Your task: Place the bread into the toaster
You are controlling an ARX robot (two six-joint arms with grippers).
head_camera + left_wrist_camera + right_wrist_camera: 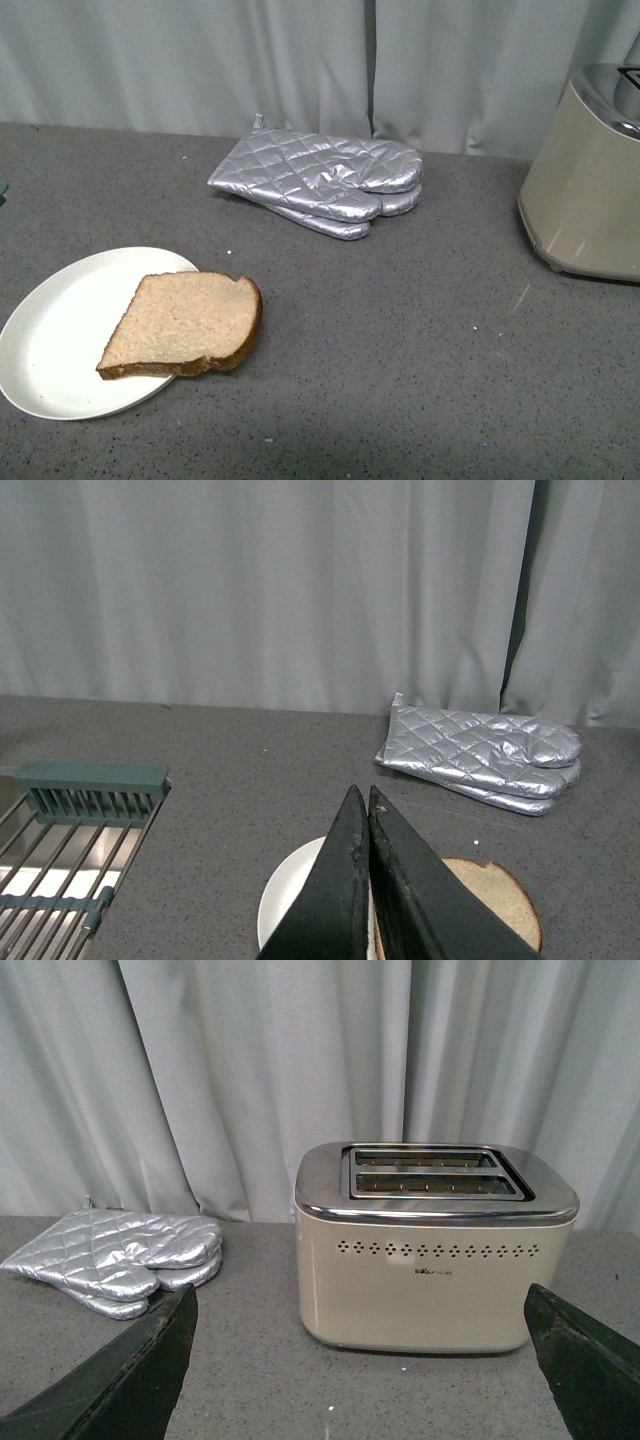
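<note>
1 slice of light-brown wholemeal bread (185,322) with a darker crust lies at about 8 o'clock on the grey speckled bench (400,350). It rests flat on the round white plate (60,340), with its rounded end past the rim. Its long axis runs roughly 9 to 3 o'clock, rounded end towards 3. The large beige toaster (585,190) with the shiny metal top stands well apart at 3 o'clock, and 2 silver quilted oven mitts (320,180) lie near 12.

The left claw (365,795) is closed and holds nothing. Its wrist view shows plate and slice close below it, so the left arm is judged nearer and must spread its fingers before reaching down. The right claw (360,1295) is spread wide and empty, facing the toaster, whose 2 slots look empty.
</note>
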